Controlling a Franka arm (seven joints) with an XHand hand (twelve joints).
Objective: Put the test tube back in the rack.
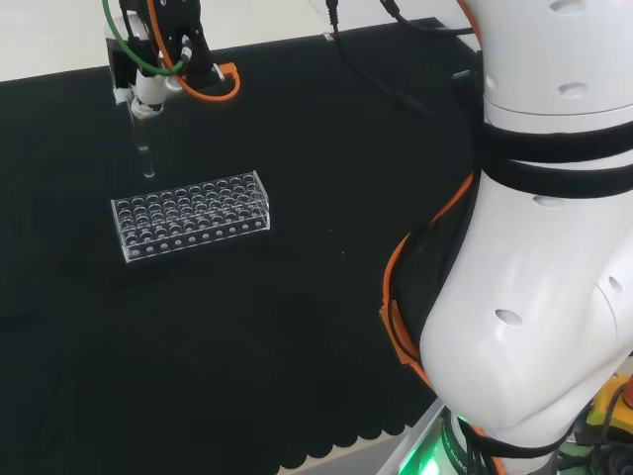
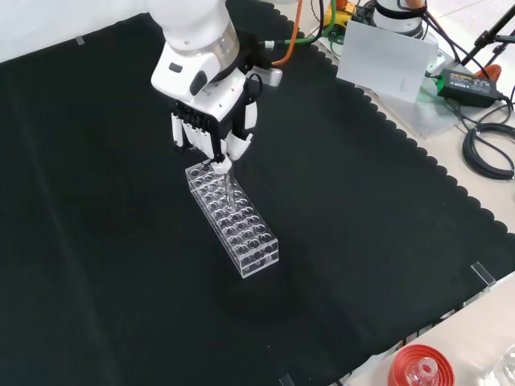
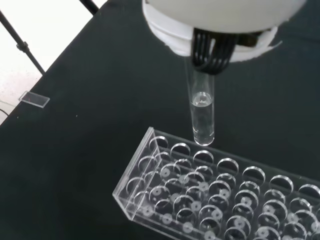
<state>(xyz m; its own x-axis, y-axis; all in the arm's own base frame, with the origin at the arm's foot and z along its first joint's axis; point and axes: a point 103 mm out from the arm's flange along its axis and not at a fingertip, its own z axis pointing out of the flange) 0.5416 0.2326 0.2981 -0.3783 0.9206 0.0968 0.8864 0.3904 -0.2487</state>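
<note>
A bench draped in black cloth [image 2: 362, 241] with a scalloped edge carries a clear test tube rack [image 2: 233, 219] — rows of round holes — standing alone mid-cloth; a red ribbed ring [image 2: 414, 363] sits just off the cloth's near edge in the front view.

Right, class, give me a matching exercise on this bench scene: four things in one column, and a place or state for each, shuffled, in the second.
1. test tube
2. rack
3. hand
4. red ribbed ring

A. at the bottom edge of the front view
B. shut on the tube, above the rack
C. hanging upright, its tip just above the holes
D. lying on the black cloth, its holes empty

Pairs: 1-C, 2-D, 3-B, 4-A
</note>
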